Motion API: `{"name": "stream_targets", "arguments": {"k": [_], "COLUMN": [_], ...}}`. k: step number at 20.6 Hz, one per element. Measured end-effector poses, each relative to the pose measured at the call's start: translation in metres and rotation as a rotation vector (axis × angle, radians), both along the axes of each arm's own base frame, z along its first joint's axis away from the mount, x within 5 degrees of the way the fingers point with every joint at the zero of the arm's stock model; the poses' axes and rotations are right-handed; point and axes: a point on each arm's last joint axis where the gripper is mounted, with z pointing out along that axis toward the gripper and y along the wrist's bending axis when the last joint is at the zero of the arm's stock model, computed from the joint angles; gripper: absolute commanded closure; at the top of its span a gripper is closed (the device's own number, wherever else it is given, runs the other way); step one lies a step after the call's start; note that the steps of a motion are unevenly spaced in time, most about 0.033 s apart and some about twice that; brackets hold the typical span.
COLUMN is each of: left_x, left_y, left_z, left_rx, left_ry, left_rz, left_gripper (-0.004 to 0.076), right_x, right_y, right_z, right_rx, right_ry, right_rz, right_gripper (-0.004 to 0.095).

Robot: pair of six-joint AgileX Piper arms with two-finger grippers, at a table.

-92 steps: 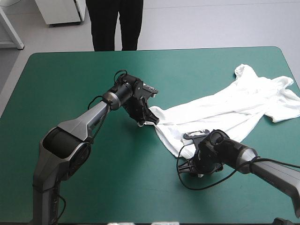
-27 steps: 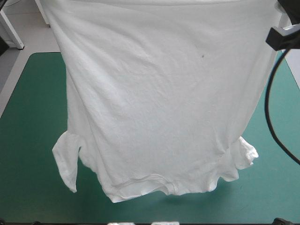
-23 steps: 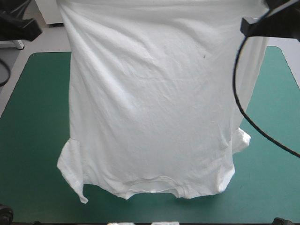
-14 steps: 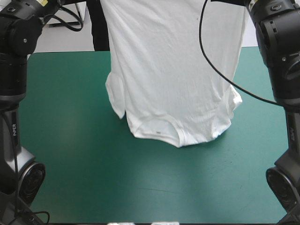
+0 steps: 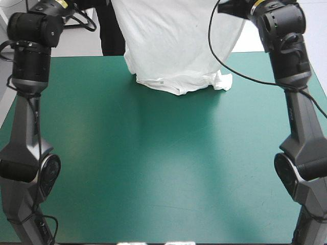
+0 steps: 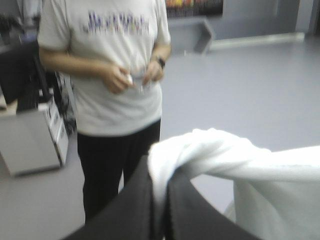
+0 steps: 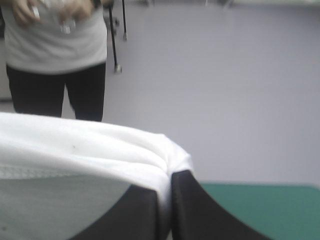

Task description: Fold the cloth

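The white T-shirt [image 5: 176,43] hangs upside down from both raised arms over the table's far edge, its collar and sleeves just touching the teal-green cover [image 5: 163,153]. In the high view both grippers lie beyond the picture's upper edge. My left gripper [image 6: 159,172] is shut on the T-shirt [image 6: 220,157], a bunched hem corner rising between its black fingers [image 6: 130,205]. My right gripper [image 7: 167,180] is shut on the T-shirt [image 7: 75,150] as well, and the cloth stretches away to one side of it.
Both arms stand tall at the table's left [image 5: 28,102] and right [image 5: 296,102] sides. A person stands beyond the far edge, behind the hanging shirt.
Earlier the shirt lay crumpled on the table with both grippers at it. The arms have since lifted it and carried it away toward the far edge, where its lower end now touches down.
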Motion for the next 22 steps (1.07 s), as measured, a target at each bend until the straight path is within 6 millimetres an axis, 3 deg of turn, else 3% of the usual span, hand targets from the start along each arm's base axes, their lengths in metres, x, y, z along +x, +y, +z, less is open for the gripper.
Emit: {"name": "stream_targets", "arguments": {"k": [2,3,4,5,6,7,11,15,17,19,22], "left_x": [0.026,0.048,0.058,0.076,0.082,0.093,0.107,0.101,0.094,0.073,0.039], "left_y": [-0.001,-0.003,-0.005,-0.010,-0.012,-0.015,-0.020,-0.018,-0.018,-0.020,-0.020], "left_z": [-0.034,-0.064,-0.079,-0.107,-0.117,-0.140,-0.198,-0.211,-0.220,-0.231,-0.241], "left_rx": [0.012,0.025,0.027,0.022,0.016,0.011,0.030,0.053,0.064,0.073,0.065], "left_ry": [0.139,0.248,0.295,0.376,0.406,0.478,0.750,0.863,0.924,0.960,0.947], "left_rz": [0.009,0.013,0.015,0.013,0.008,0.002,-0.001,0.009,0.012,0.016,0.003], "left_gripper": [0.0734,0.0734,0.0734,0.0734,0.0734,0.0734,0.0734,0.0734,0.0734,0.0734,0.0734], "right_x": [0.032,0.054,0.064,0.077,0.084,0.091,0.104,0.095,0.078,0.045,0.015], "right_y": [0.000,0.000,0.000,0.000,0.002,0.004,0.011,0.021,0.028,0.033,0.025], "right_z": [-0.041,-0.075,-0.092,-0.117,-0.132,-0.151,-0.193,-0.227,-0.242,-0.251,-0.254], "right_rx": [0.045,0.075,0.077,0.068,0.057,0.049,0.054,0.005,-0.039,-0.035,-0.017], "right_ry": [0.171,0.309,0.373,0.462,0.513,0.580,0.711,0.853,0.911,0.919,0.924], "right_rz": [0.008,0.016,0.016,0.016,0.016,0.016,0.042,0.054,0.053,0.064,0.070], "right_gripper": [0.0925,0.0925,0.0925,0.0925,0.0925,0.0925,0.0925,0.0925,0.0925,0.0925,0.0925]}}
